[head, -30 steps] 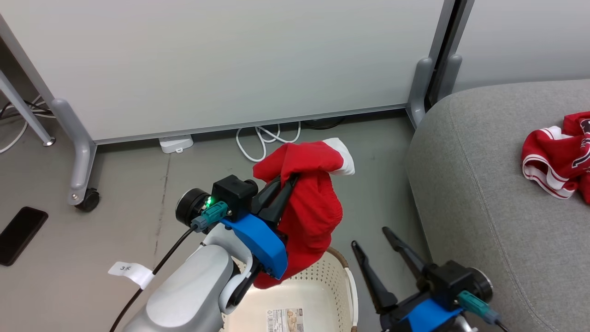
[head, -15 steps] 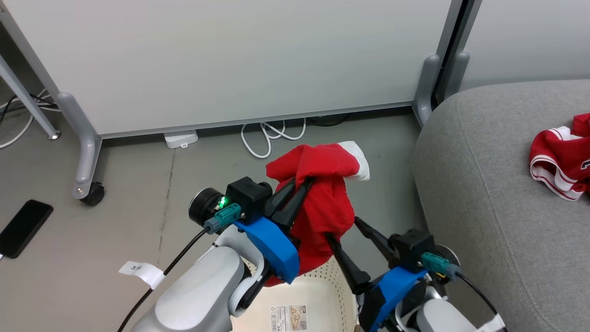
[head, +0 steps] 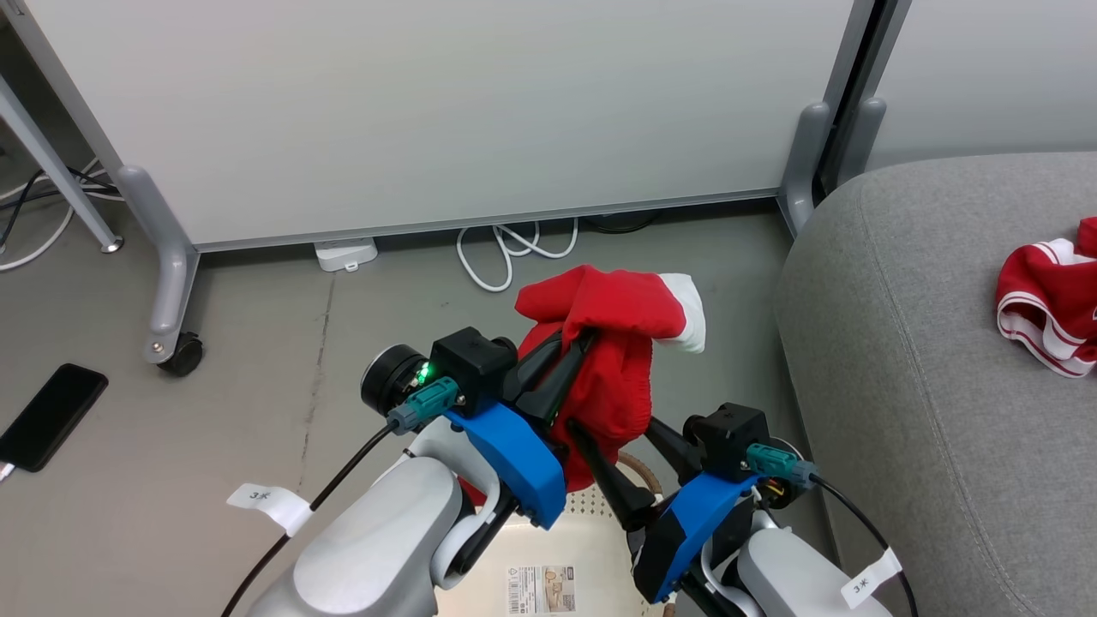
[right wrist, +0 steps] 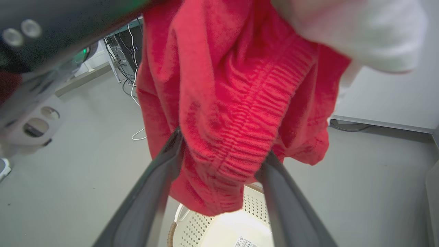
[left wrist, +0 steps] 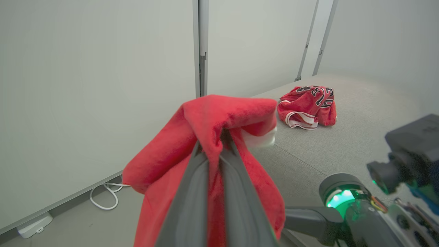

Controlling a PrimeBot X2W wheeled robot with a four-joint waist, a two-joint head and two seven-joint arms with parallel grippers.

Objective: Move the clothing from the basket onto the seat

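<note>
Transfer of the second garment is the step in hand, judging from the layout. The jersey with white-striped trim already lies crumpled on the seat, well apart from the robot. The plain red garment hangs in the air above the basket. The left pincer is fully closed on a fold near the top of this garment. The cloth drapes over both fingertips and falls on either side, so the weight is carried at one narrow pinch point and the lower end dangles just over the basket opening. A white section of fabric projects from the top of the bundle toward the seat. The right pincer stands wide apart and grips nothing; its two fingers straddle the ribbed band of the hanging cloth, one on each side and close against it. This position suggests preparation of a second hold, probably to gather the loose lower part so that it clears the basket rim and does not drag on the floor or catch on the seat edge. The basket bottom shows a label and no further clothing in its visible part; the rest is hidden by the arms.
</note>
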